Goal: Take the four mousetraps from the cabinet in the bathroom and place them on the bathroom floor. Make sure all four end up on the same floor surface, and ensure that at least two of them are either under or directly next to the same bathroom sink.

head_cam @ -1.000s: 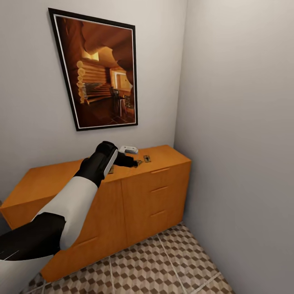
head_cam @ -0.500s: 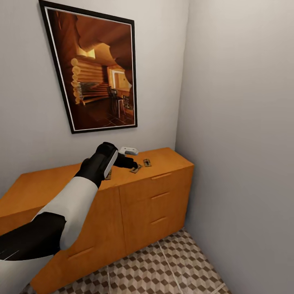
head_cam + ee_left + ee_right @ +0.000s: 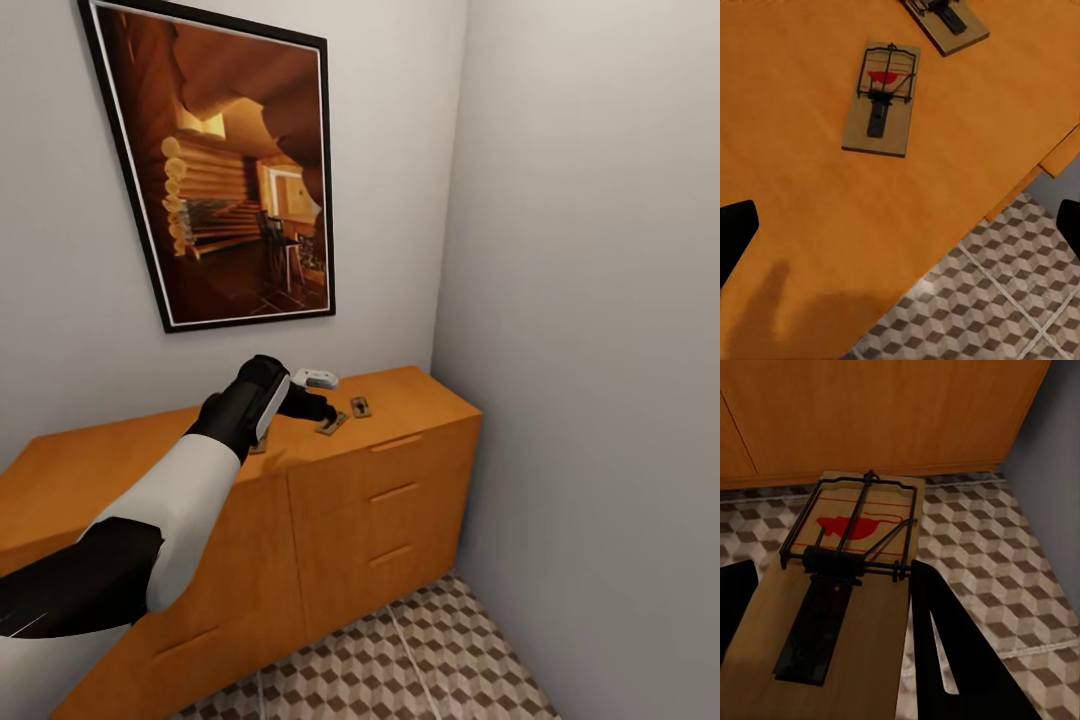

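While the right claw (image 3: pixel 832 660) is pinching a mousetrap (image 3: pixel 840 607) between its dark fingers (image 3: pixel 952 660), the board is hanging over the bathroom floor (image 3: pixel 1005 555), whose brown-and-beige cube tiles are running up to the foot of the orange-brown cabinet (image 3: pixel 870 412).

Seen from the head, the left arm is reaching out over the cabinet top (image 3: pixel 100 470), and the left claw (image 3: pixel 318 408) is hovering just above the wood; in the left wrist view its fingertips (image 3: pixel 735 232) are standing wide apart with nothing between them. Beyond them two more mousetraps are lying flat on the cabinet top: one (image 3: pixel 881 97) whole, with its red mark showing, and a second (image 3: pixel 945 22) farther on, near the edge. A small white part of the left arm is showing above the cabinet top. A framed picture (image 3: pixel 230 170) of a log interior is hanging above, and the cabinet is standing in the room's corner.
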You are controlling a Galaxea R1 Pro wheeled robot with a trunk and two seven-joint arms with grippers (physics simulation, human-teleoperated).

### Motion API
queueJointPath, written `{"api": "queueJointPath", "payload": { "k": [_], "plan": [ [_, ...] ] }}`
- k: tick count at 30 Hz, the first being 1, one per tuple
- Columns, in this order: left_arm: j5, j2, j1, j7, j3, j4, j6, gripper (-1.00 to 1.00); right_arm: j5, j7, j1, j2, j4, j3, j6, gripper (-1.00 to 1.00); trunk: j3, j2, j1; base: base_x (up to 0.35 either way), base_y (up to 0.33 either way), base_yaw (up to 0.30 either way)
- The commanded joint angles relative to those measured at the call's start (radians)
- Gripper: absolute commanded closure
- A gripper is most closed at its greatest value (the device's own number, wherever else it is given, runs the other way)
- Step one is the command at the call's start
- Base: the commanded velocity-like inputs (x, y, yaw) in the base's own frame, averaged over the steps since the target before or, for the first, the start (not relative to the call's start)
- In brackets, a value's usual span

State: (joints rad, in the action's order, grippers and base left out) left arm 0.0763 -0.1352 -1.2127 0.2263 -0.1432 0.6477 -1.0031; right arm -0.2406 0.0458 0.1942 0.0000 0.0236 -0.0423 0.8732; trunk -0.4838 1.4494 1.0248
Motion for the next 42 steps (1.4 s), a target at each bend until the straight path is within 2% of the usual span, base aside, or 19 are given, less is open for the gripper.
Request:
{"api": "queueJointPath", "payload": {
  "k": [1, 18, 42],
  "plan": [
    [0.008, 0.0, -0.001, 0.007, -0.001, 0.0, -0.002, -1.0, 0.001, -0.001, 0.001, 0.0, -0.001, -0.004, 0.003, 1.0, -0.001, 0.001, 0.0, 0.141, 0.0, 0.0],
    [0.008, 0.0, -0.001, 0.007, -0.001, -0.002, 0.018, -1.0, 0.001, -0.001, 0.001, 0.0, -0.001, -0.004, 0.003, 1.0, -0.001, 0.001, 0.0, 0.132, 0.0, 0.0],
    [0.008, 0.0, -0.001, 0.008, -0.001, -0.027, 0.02, -1.0, 0.001, -0.003, 0.001, 0.001, -0.001, -0.004, 0.003, 1.0, -0.008, 0.001, 0.0, 0.006, 0.0, 0.0]
  ]
}}
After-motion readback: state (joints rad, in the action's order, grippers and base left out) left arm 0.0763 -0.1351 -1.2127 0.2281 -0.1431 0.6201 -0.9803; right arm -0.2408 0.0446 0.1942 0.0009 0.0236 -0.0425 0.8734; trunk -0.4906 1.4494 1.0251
